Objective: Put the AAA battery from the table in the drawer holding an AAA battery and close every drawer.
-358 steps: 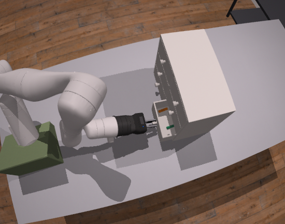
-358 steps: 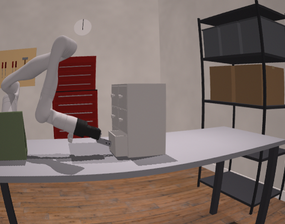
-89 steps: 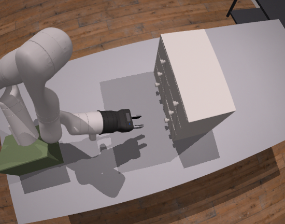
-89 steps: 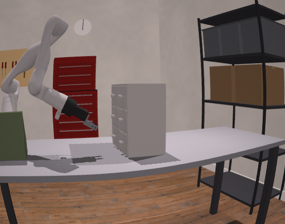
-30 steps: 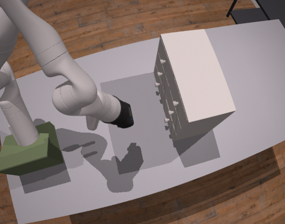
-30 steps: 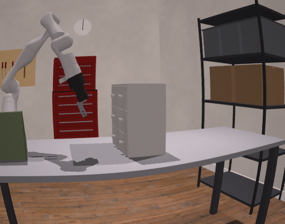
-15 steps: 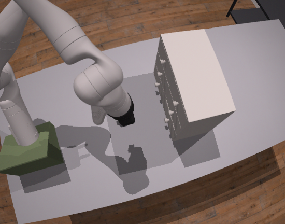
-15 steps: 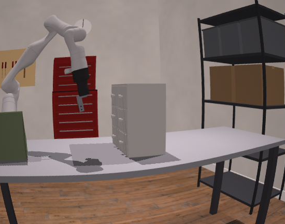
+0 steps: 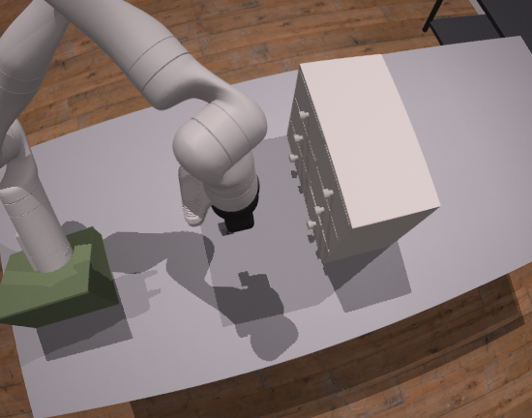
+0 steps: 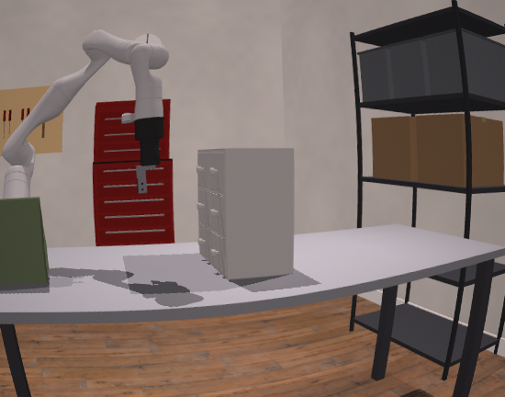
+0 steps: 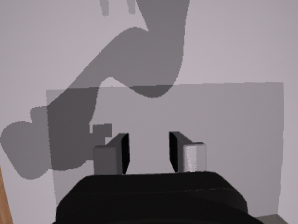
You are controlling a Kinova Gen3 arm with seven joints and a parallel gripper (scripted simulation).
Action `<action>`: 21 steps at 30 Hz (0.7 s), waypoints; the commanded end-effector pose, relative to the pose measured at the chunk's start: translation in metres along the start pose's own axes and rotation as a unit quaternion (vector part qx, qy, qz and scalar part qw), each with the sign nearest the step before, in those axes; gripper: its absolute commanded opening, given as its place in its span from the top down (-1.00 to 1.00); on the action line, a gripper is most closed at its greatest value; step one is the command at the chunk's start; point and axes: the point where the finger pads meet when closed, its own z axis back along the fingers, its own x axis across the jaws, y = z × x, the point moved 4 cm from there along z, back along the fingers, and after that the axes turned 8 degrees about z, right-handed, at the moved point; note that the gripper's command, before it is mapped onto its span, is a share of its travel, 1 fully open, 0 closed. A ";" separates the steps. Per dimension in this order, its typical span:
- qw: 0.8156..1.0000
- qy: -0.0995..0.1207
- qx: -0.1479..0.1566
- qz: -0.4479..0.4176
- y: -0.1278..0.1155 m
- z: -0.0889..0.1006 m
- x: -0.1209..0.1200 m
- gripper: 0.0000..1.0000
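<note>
Battery not visible in any view; its place on the table cannot be told. Chest stands upright toward the far right part of the table, front with two columns of small knobs facing the arm. All drawers look pushed in, fronts flush.

Claw hangs pointing straight down, high above the table, just left of the chest's front and level with its upper drawers in the exterior view. Well apart from the chest, touching nothing. Fingers parted, released, only bare table seen between them in the wrist view.

Arm rises from a green base block at the near left table corner. Arm shadow falls across the table.
</note>
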 end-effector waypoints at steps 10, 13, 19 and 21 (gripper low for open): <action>1.000 -0.002 0.021 0.003 -0.002 0.003 -0.001 -0.34; 1.000 -0.002 0.024 0.003 -0.002 0.003 -0.001 -0.34; 1.000 -0.003 0.025 0.003 -0.002 0.003 -0.001 -0.34; 1.000 -0.003 0.025 0.003 -0.002 0.003 -0.001 -0.34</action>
